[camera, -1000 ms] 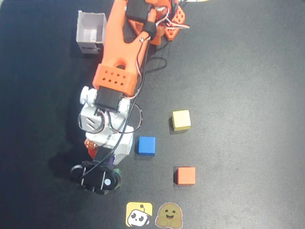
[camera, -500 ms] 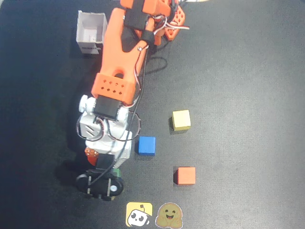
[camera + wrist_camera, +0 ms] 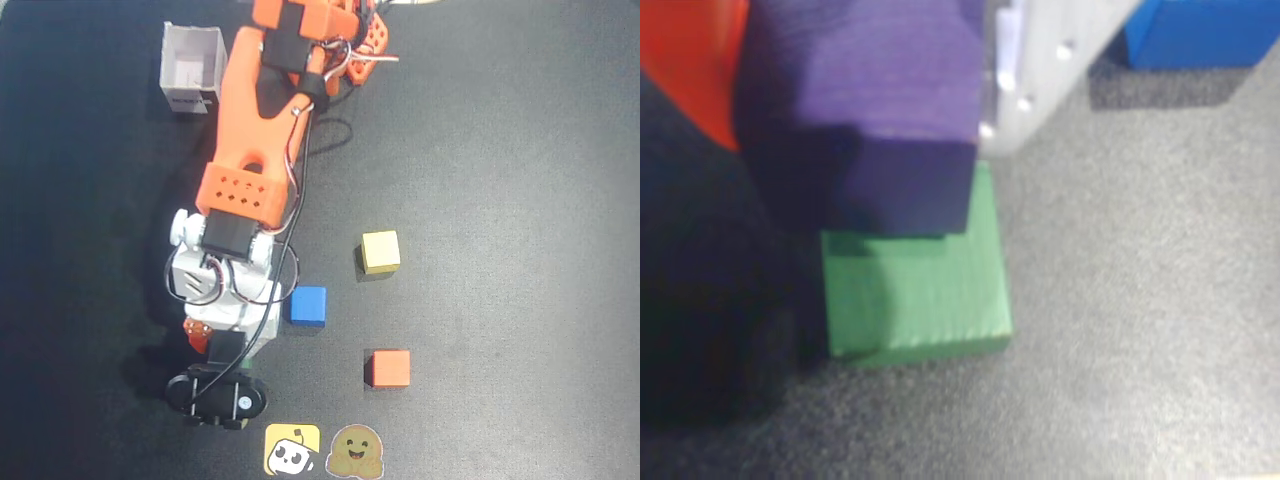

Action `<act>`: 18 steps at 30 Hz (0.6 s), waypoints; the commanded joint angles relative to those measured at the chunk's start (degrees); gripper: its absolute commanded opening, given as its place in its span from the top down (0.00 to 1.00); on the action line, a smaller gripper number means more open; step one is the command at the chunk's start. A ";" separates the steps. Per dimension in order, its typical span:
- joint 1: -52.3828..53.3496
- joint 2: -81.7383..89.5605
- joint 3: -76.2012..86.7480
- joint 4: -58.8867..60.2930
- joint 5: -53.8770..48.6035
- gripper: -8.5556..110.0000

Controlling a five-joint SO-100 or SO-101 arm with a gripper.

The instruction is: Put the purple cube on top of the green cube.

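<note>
In the wrist view the purple cube (image 3: 880,110) fills the upper left, and my gripper (image 3: 865,90) is shut on it between an orange finger (image 3: 695,60) and a white finger (image 3: 1035,70). The green cube (image 3: 925,285) lies on the dark mat directly under it. The purple cube covers the green cube's far edge and sits offset toward the top left. I cannot tell whether they touch. In the overhead view the gripper (image 3: 222,385) and its black wrist part hide most of both cubes.
A blue cube (image 3: 308,305) sits just right of the arm and also shows in the wrist view (image 3: 1200,30). A yellow cube (image 3: 380,251) and an orange cube (image 3: 388,368) lie further right. A white box (image 3: 190,68) stands top left. Two stickers (image 3: 292,450) lie at the bottom edge.
In the overhead view the gripper head has shifted a little toward the bottom edge. It still leaves in view the sliver of green cube that showed beside it half a second ago.
</note>
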 commanded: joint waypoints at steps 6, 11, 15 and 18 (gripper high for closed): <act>-0.97 -0.70 -4.04 0.35 1.76 0.84; -0.97 -1.67 -5.19 0.18 1.93 0.84; -0.97 -2.37 -5.63 0.18 2.46 0.84; -0.97 -2.90 -5.89 0.18 2.55 0.84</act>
